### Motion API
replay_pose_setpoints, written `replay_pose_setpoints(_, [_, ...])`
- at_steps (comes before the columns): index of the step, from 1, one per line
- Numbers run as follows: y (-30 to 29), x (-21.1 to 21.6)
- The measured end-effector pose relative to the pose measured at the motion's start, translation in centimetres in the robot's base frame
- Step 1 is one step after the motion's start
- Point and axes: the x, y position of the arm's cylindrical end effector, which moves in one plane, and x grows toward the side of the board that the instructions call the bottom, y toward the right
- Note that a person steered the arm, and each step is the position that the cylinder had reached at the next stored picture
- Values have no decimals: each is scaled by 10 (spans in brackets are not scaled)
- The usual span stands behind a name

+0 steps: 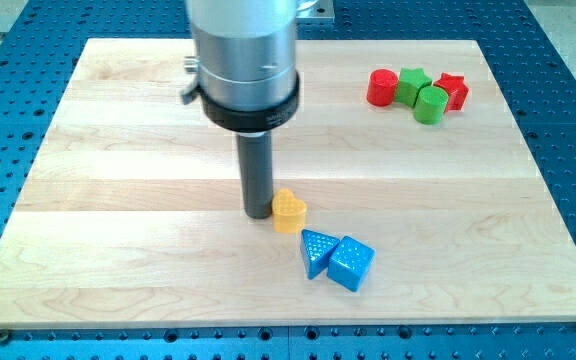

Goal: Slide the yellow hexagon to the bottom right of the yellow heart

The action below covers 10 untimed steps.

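Only one yellow block shows, near the board's middle; it looks like a heart, though its shape is hard to make out. No second yellow block is in sight; the arm's wide body may hide one. My tip stands on the wooden board, touching or almost touching the yellow block's left side.
A blue triangle and a blue cube sit touching just below-right of the yellow block. At the top right are a red cylinder, a green star, a green cylinder and a red star, clustered together.
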Motion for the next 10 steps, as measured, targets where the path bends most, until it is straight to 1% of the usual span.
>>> replay_pose_setpoints(1, [14,-13])
replay_pose_setpoints(2, [48,4])
replay_pose_setpoints(3, [-32,-10])
replay_pose_setpoints(4, [-158,-51])
replay_pose_setpoints(5, [-143,-135])
replay_pose_setpoints(6, [-99,-186])
replay_pose_setpoints(7, [-33,-167])
replay_pose_setpoints(8, [-11,-101])
replay_pose_setpoints(9, [1,-119])
replay_pose_setpoints(10, [24,-114])
